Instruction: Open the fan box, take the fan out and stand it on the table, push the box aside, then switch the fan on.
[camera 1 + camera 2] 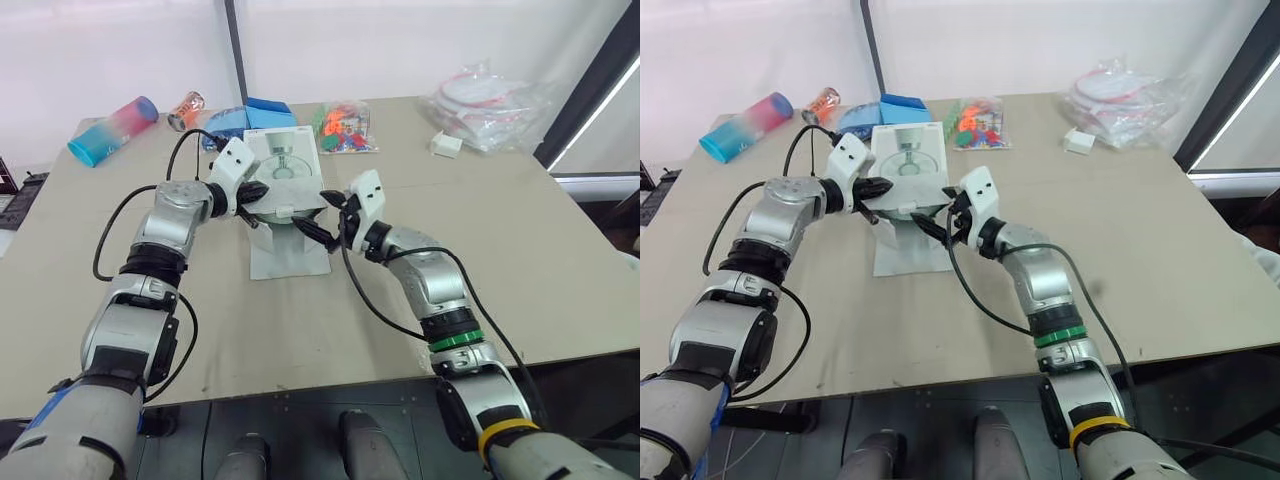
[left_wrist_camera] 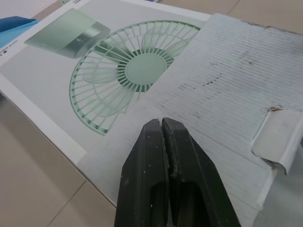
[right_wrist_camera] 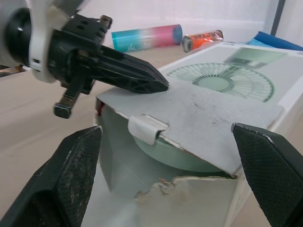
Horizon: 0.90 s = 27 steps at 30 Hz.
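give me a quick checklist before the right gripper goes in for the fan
1. Flap folded back: ok.
2. Left gripper shut, tips on the flap: ok.
3. Right gripper open, facing the box mouth: ok.
4. Fan showing under the flap: ok.
5. Fan loose inside the box: cannot tell.
6. Bare table in front to stand it on: ok.
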Motion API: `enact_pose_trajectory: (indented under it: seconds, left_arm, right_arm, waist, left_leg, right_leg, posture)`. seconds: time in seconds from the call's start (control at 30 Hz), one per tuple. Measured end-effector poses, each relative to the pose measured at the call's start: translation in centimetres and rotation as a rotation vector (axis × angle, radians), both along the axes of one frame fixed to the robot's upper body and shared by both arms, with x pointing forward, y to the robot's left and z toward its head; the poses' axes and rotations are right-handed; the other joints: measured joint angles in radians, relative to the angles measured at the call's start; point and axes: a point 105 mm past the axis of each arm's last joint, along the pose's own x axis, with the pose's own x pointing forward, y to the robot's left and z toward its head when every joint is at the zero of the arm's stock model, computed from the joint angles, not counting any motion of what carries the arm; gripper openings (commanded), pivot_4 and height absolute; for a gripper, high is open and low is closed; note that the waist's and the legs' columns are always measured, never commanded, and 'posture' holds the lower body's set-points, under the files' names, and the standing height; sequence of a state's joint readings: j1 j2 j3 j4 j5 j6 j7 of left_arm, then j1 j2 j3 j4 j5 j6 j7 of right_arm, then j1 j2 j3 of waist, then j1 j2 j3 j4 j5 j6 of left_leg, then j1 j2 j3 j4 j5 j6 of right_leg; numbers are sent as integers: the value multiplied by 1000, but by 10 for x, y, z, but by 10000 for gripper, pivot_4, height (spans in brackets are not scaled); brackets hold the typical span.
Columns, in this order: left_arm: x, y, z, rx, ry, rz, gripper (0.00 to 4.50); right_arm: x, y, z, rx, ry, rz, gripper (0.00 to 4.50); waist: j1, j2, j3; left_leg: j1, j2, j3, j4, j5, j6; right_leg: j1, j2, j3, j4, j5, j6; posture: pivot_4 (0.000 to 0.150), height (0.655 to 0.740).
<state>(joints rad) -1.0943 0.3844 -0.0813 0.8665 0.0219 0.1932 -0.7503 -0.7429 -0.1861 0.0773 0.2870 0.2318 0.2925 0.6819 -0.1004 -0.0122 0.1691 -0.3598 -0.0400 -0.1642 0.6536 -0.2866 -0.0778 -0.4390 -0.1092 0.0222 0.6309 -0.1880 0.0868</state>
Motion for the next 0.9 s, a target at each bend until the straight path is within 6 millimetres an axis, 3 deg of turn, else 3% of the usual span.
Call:
enact_pose_trajectory:
  seconds: [0.07,0.27,0.3,0.4,0.57,0.9]
  left_arm:
    - [1,-1,-2,-1,3,-4,405]
    - [1,-2,-2,6,-9,-11,0]
    - [1,-2,-2,6,-9,-11,0]
    - [1,-2,-1,4,-9,-10,0]
    - [1,-1,-1,0,-8,-8,0]
    - [0,0,-2,-17,-7,0,0]
  right_arm:
    - [-6,1,12,-12,-23,11,42423]
    - [-4,3,34,-59,-7,-33,17786]
    - [-3,5,37,-78,-9,-40,15377]
    - [-5,21,33,-274,-42,-28,2463]
    - [-12,40,15,-461,-50,33,1167]
    - [-1,42,3,-657,-117,-20,1167]
  waist:
    - [0,0,0]
    - [0,0,0]
    - [0,0,0]
    - [0,0,-1]
    - [0,0,-1]
    - [0,0,-1]
  left_leg:
    - [0,0,0,0,0,0]
    - [0,0,0,0,0,0]
    - [0,0,0,0,0,0]
    - [0,0,0,0,0,0]
    - [0,0,0,1,0,0]
    - [0,0,0,0,0,0]
  right_leg:
    - [0,0,0,0,0,0]
    - [0,0,0,1,0,0]
    - [0,0,0,1,0,0]
    - [0,0,0,1,0,0]
    - [0,0,0,0,0,0]
    - [-1,0,0,0,0,0]
  posture:
    - [1500,7400]
    - [1500,7400]
    - [1500,7400]
    - [1500,7400]
    - [1500,7400]
    - [1500,7400]
